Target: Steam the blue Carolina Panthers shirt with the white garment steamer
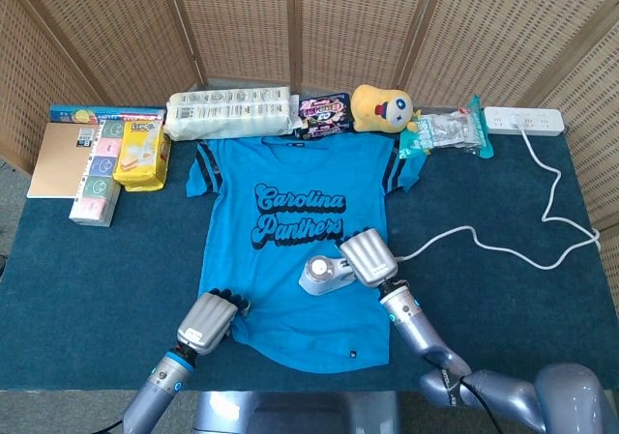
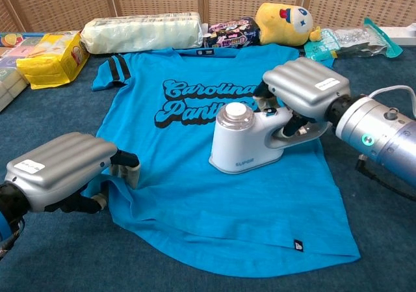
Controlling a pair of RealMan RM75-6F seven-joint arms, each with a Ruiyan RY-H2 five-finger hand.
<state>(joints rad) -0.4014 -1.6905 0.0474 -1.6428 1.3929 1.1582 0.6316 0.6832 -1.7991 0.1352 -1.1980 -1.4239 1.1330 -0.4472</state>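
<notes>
Blue Carolina Panthers shirt (image 1: 290, 250) lies flat, print up, on the dark teal table (image 1: 116, 279), collar toward the far edge. Right hand (image 1: 368, 256) is wrapped around the handle of the white garment steamer (image 2: 244, 146), which sits base-down on the shirt just below and right of the lettering, round cap up — its cord (image 1: 503, 245) runs right across the table to the power strip (image 1: 523, 119). Left hand (image 2: 62, 170) sits at the shirt's lower left hem, fingers curled on the fabric edge, which is bunched up there. Along the far edge: tissue pack (image 1: 229, 111), yellow plush (image 1: 380, 106), snack bag (image 1: 323, 111), yellow packet (image 1: 141, 155).
</notes>
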